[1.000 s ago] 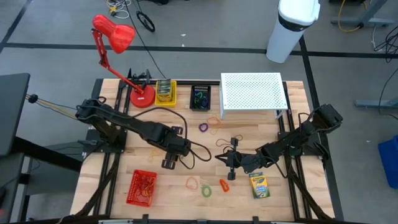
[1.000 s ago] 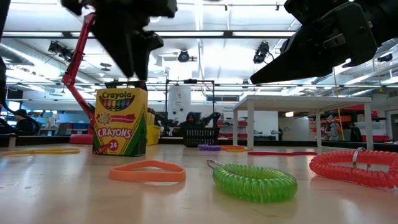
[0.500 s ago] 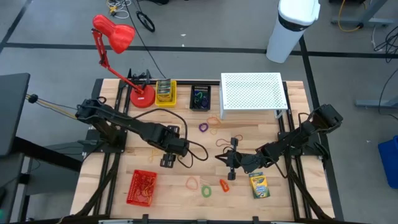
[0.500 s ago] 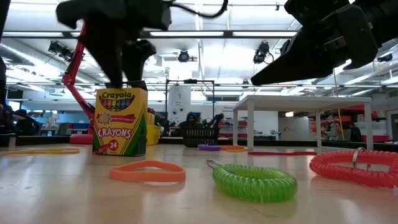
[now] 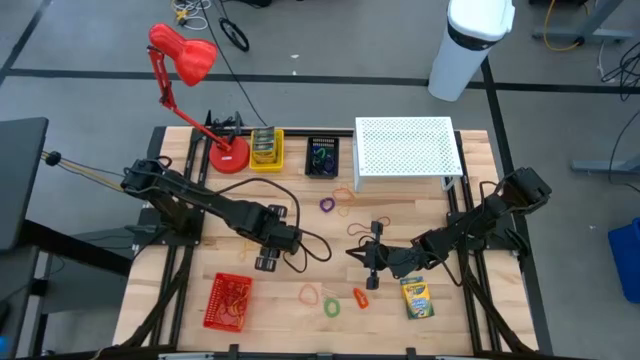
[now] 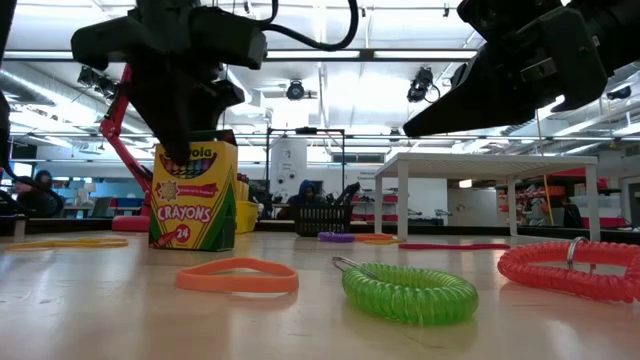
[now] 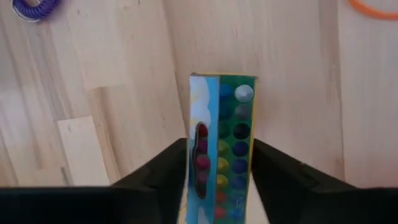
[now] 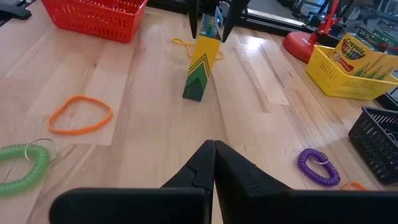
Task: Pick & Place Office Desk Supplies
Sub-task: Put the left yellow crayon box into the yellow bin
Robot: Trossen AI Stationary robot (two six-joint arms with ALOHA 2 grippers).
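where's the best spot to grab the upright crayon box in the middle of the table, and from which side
Take the upright crayon box near its top end, from straight above, fingers across its two broad faces. It stands on end, tall and thin, so the narrow thickness fits between the fingers while a sideways approach might tip it. The left gripper already straddles it that way.

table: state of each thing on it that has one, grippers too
left gripper: jaws part open, closing around the upright crayon box's top
upright crayon box: standing on end on the table, not yet gripped
right gripper: jaws shut, empty, above the table
second crayon box: lying flat, untouched
yellow basket: holds more crayon boxes
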